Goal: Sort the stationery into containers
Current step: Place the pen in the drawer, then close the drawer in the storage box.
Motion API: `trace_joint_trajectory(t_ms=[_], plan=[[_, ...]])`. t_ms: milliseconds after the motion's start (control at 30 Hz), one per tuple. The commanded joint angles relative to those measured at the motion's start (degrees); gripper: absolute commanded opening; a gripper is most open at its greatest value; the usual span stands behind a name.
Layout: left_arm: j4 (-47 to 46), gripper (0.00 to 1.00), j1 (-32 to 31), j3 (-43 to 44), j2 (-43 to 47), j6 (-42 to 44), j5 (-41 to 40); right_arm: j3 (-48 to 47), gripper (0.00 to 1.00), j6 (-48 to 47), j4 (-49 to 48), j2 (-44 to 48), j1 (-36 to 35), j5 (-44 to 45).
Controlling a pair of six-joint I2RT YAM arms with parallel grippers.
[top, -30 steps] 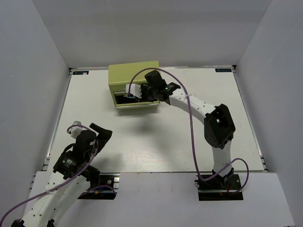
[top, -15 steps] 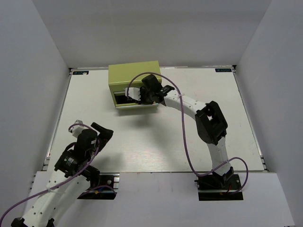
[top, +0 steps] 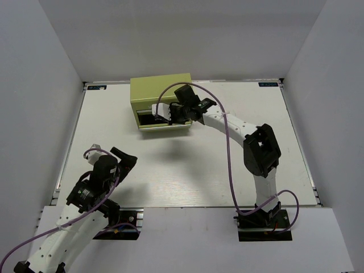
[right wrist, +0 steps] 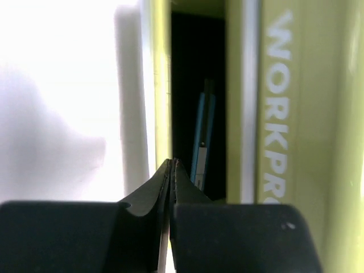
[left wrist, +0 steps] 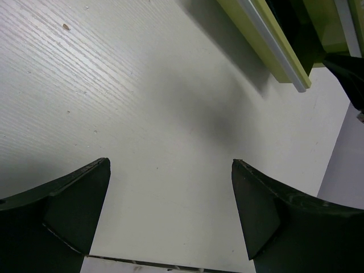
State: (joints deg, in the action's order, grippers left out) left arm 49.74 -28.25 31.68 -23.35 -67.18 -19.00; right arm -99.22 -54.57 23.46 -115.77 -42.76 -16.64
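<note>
The olive tool chest (top: 158, 91) stands at the back of the table with a front drawer (top: 149, 120) pulled out. My right gripper (top: 170, 114) hovers over that drawer, shut with nothing between its jaws. In the right wrist view the shut right gripper (right wrist: 172, 165) sits just above the dark drawer opening, where a thin bright-blue pen (right wrist: 203, 136) lies beside the lettered chest front (right wrist: 278, 114). Other pens do not show. My left gripper (top: 123, 160) is open over bare table near the front left, and in its wrist view the left gripper (left wrist: 170, 210) holds nothing.
White walls enclose the table on three sides. The chest's drawer edge (left wrist: 273, 40) shows at the top right of the left wrist view, well beyond the fingers (left wrist: 74, 199). The right arm's purple cable (top: 230, 148) loops above the table's middle.
The right gripper's jaws have closed. The right arm dipped toward the drawer and drew back to about where it was. The left arm has not moved.
</note>
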Motion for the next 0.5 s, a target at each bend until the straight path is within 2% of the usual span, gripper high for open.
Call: trace_joint_trajectory(t_ms=[0,33,133,167,467], plan=[[-1.13,0.97,-0.14,-0.66,-0.73,0.64,0.37,-2.19,0.00,-8.16,9.65,1.79,0.05,-12.76],[-1.13,0.97,-0.14,-0.66,-0.73,0.64,0.37,-4.47,0.00,-9.49,16.72,1.08,-0.13,-14.02],[-1.13,0.97,-0.14,-0.13,-0.73,0.64,0.37,-11.41,0.00,-15.21,26.78,-4.89,-0.22,-17.37],[-1.13,0.97,-0.14,-0.13,-0.73,0.64,0.37,-12.30,0.00,-15.31,27.51,-5.60,-0.65,-17.20],[-0.60,0.97,-0.14,0.40,-0.20,0.64,1.43,-14.33,0.00,-8.54,18.20,-12.02,-2.24,-6.83]])
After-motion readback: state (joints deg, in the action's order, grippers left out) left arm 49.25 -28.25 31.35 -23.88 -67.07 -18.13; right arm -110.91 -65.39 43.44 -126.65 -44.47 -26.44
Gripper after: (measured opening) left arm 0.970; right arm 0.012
